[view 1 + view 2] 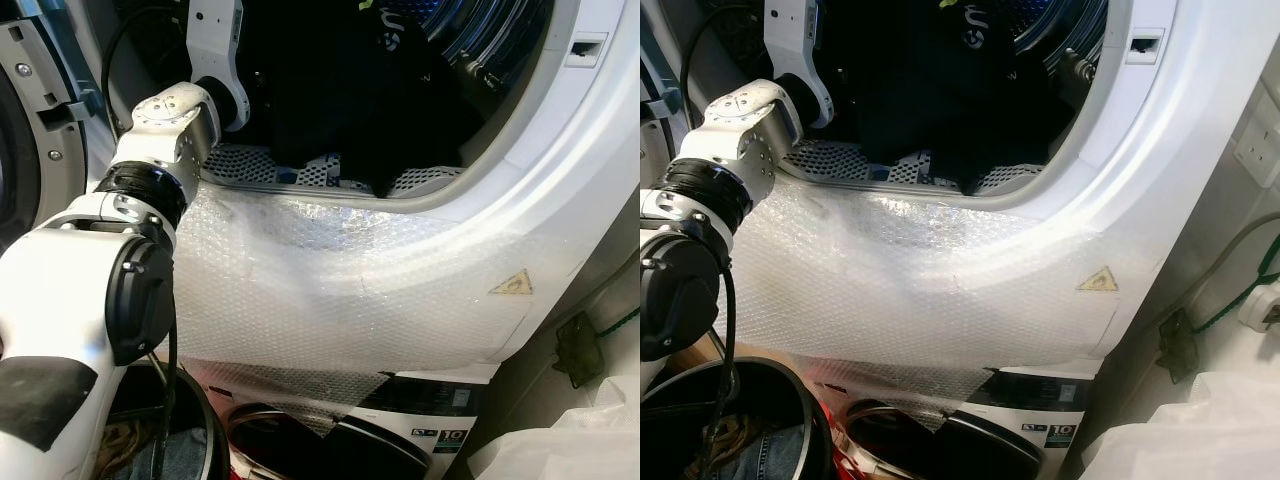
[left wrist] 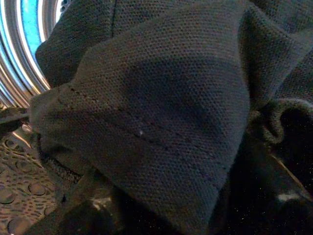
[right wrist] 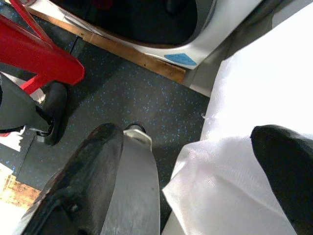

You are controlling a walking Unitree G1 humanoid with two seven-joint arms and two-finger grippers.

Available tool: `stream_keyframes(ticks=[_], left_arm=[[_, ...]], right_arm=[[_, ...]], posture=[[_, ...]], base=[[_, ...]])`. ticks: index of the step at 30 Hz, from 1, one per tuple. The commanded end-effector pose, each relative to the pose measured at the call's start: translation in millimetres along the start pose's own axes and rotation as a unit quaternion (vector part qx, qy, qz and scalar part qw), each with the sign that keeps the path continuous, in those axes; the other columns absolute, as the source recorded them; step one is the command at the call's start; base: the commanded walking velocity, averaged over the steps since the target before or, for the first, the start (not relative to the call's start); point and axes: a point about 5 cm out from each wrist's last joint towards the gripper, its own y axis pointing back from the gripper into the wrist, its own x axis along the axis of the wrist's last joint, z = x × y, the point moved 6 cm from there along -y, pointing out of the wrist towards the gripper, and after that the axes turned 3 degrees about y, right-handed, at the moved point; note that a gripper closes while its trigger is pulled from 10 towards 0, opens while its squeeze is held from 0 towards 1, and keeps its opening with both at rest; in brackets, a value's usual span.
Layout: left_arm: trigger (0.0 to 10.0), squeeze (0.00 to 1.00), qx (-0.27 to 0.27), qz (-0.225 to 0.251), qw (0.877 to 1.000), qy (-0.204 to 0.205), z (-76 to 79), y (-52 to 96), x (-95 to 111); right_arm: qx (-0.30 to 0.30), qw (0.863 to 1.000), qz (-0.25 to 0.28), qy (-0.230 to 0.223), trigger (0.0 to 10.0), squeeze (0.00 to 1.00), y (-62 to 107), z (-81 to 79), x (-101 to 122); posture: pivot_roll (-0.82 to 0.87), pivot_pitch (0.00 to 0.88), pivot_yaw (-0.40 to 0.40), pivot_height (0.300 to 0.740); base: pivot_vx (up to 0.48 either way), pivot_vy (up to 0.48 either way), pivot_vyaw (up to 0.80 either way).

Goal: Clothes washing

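Observation:
A heap of dark clothes (image 1: 340, 90) lies in the open drum (image 1: 480, 40) of the upper machine. My left arm (image 1: 170, 130) reaches up over the perforated lip (image 1: 240, 162) into the drum. In the left wrist view, dark knitted cloth (image 2: 156, 112) hangs right over my left gripper (image 2: 181, 208); its black fingers (image 2: 90, 215) stand apart, open, under the fabric. My right gripper (image 3: 186, 142) hangs low and open with nothing in it, over dark speckled floor (image 3: 127, 93) and a white bag (image 3: 254, 112).
Bubble wrap (image 1: 330, 280) covers the machine's front below the opening. A second machine (image 1: 420, 425) stands underneath. A round basket holding jeans (image 1: 760, 445) is at the lower left. The open door (image 1: 30, 120) stands at the left. A red frame (image 3: 34, 54) sits on the floor.

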Motion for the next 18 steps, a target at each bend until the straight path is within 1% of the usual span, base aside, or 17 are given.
stream_keyframes(ticks=[1,5,7,12,16,17,18], left_arm=[[10.0,1.0,-0.001,-0.013,1.0,-0.018,-2.3,1.1,-1],[10.0,1.0,0.003,-0.015,1.0,-0.023,-6.6,3.1,-1],[10.0,1.0,0.006,-0.02,0.999,-0.033,-9.3,4.2,-2],[10.0,1.0,0.012,-0.024,0.999,-0.037,-14.0,6.3,-2],[10.0,1.0,-0.021,-0.035,0.998,-0.047,-8.5,7.5,-4],[10.0,1.0,-0.044,-0.039,0.997,-0.054,-4.4,8.4,-5],[10.0,1.0,-0.049,-0.04,0.997,-0.055,-3.6,8.7,-5]], right_arm=[[0.006,1.0,0.009,0.007,10.0,0.0,-1.2,-2.1,7],[0.006,1.0,0.014,0.01,10.0,0.0,-2.0,-0.6,12],[0.006,1.0,0.014,0.011,10.0,0.0,-2.1,-0.2,13],[0.003,1.0,0.014,0.006,10.0,0.0,-2.3,-0.1,13],[0.003,1.0,0.013,0.003,10.0,0.0,-2.3,-1.9,13],[0.003,1.0,0.012,0.0,10.0,0.0,-2.3,-2.7,12],[0.003,1.0,0.012,-0.001,10.0,0.0,-2.3,-3.0,12]], posture=[[-0.04,0.0,0.027,0.74],[-0.04,0.0,0.024,0.74],[-0.04,0.0,0.024,0.74],[-0.05,0.0,0.032,0.74],[-0.05,0.0,0.039,0.74],[-0.05,0.0,0.041,0.74],[-0.05,0.0,0.042,0.74]], base=[[0.0,0.0,0.0],[0.0,0.0,0.0],[0.0,0.0,0.0],[0.0,0.0,0.0],[0.0,0.0,0.0],[0.0,0.0,0.0],[0.0,0.0,0.0]])
